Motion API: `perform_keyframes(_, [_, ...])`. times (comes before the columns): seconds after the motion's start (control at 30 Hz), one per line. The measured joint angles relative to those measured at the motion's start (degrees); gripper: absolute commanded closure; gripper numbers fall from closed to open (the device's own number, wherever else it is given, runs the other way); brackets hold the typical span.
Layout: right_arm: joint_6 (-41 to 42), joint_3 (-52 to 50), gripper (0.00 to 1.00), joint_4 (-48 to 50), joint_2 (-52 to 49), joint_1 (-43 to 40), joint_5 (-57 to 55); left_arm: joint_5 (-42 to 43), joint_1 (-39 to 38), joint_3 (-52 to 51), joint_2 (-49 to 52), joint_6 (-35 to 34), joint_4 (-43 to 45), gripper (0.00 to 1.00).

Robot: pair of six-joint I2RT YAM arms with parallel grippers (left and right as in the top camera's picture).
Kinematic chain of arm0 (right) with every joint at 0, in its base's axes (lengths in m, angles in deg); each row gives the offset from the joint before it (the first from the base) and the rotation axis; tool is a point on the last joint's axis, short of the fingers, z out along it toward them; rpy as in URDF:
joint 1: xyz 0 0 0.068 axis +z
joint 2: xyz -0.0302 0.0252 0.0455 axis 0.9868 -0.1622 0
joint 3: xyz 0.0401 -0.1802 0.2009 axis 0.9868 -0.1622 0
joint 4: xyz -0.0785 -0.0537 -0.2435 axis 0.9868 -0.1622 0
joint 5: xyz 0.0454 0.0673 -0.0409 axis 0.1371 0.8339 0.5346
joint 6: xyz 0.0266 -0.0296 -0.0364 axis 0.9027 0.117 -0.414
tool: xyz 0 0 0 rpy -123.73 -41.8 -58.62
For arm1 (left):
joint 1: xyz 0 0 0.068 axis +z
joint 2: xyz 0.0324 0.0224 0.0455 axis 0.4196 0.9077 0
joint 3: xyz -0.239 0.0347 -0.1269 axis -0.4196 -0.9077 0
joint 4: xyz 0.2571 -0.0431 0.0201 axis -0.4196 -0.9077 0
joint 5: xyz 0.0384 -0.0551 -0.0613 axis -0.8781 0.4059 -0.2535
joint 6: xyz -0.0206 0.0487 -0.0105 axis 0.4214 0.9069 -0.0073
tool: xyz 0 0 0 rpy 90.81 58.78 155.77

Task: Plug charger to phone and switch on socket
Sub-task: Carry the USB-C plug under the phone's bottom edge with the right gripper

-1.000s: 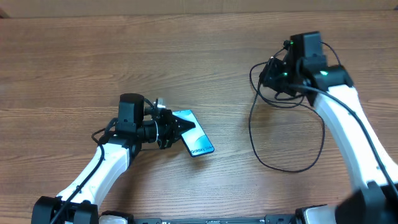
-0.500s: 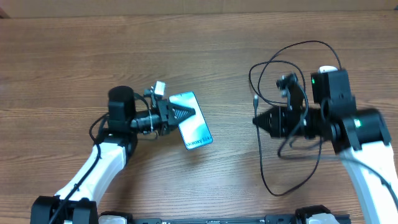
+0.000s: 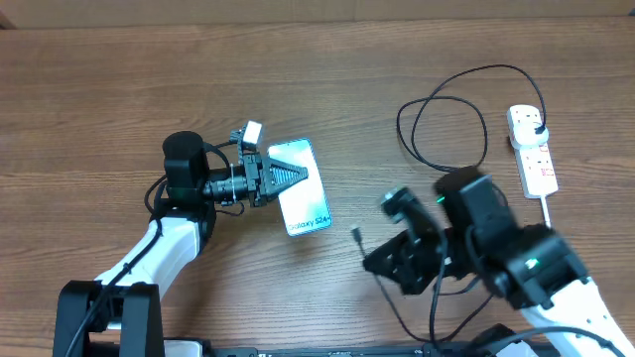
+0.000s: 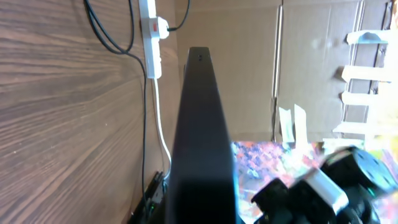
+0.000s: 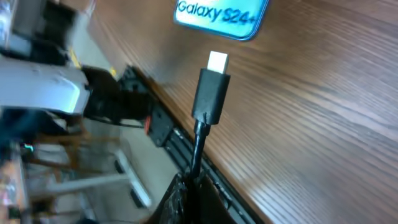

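Matt wood-grain table (image 3: 99, 89), glossy phone (image 3: 303, 205) screen, matt black plastic charger (image 5: 211, 96) connector.

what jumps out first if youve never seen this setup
The bright cyan phone left of centre, gripped at its top end by the left gripper. Next, the charger connector sticking out of the right gripper, aimed at the phone's bottom edge with a gap between them. At far right lies the white socket, a white plug in it.

Dark phone (image 4: 202, 143) edge centre; white socket (image 4: 149, 25) beyond.
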Motion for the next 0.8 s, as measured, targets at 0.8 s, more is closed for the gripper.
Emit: perform_keyframes(0.8, [18.21,-0.02,0.96,17.51,-14.99,15.69,-17.18,-1.64,0.00,6.14,0.37,0.39,9.62,0.96])
